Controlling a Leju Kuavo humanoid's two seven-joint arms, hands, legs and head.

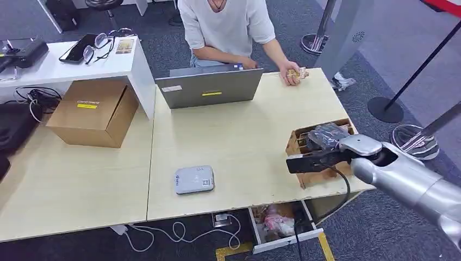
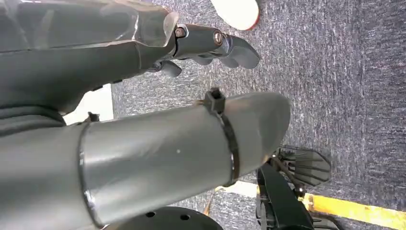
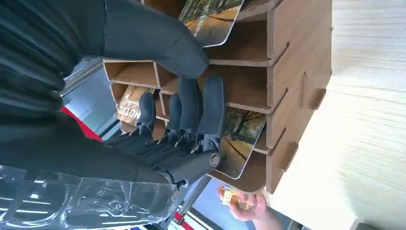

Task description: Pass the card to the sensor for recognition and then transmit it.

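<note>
Reaching right hand (image 3: pixel 191 120) into wooden card box (image 1: pixel 304 144) at lower right of bench (image 1: pixel 239 136), fingers (image 3: pixel 213 108) apart over card (image 3: pixel 242 141) in its slot, not yet gripping; next probably needing pinch, lift, carry to sensor (image 1: pixel 194 180) lower centre.

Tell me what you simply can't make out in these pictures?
- Whether the right hand already touches a card: in the right wrist view its fingers cover the slot of the wooden organizer.
- The print on the grey sensor: too small in the head view.
- What the person's hand holds: too small and blurred.
- The left hand: hangs over carpet, its grasp partly hidden by the arm.
</note>
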